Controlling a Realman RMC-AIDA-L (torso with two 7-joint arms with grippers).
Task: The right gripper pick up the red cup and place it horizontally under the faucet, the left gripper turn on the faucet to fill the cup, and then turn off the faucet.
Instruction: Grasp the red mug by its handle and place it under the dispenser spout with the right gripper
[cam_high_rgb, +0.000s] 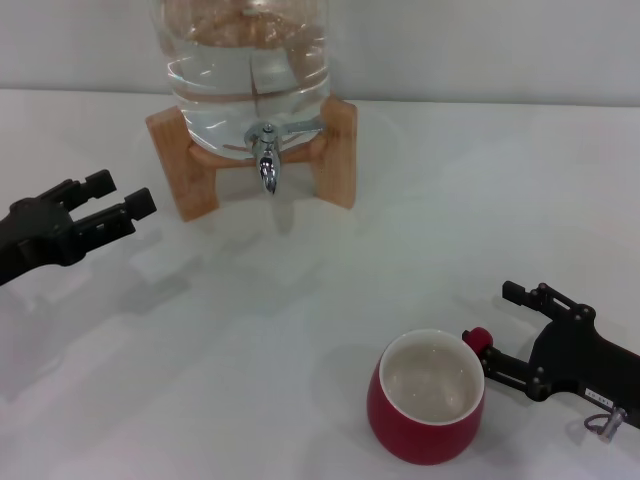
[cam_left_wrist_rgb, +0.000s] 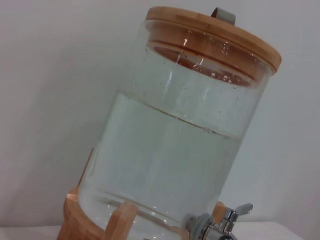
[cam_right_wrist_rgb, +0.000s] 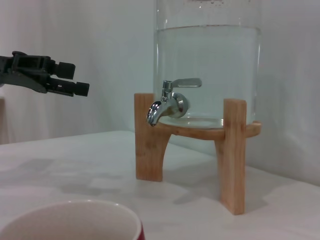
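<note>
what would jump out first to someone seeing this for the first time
The big clear water jar on its wooden stand at the back of the table, chrome faucet pointing down. Next, the red cup upright near the front, the right gripper open beside its handle. The left gripper hovers open, left of the stand.

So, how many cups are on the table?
1: the red cup stands upright on the table, beside the right pincer, away from the faucet. None seems hidden.
</note>
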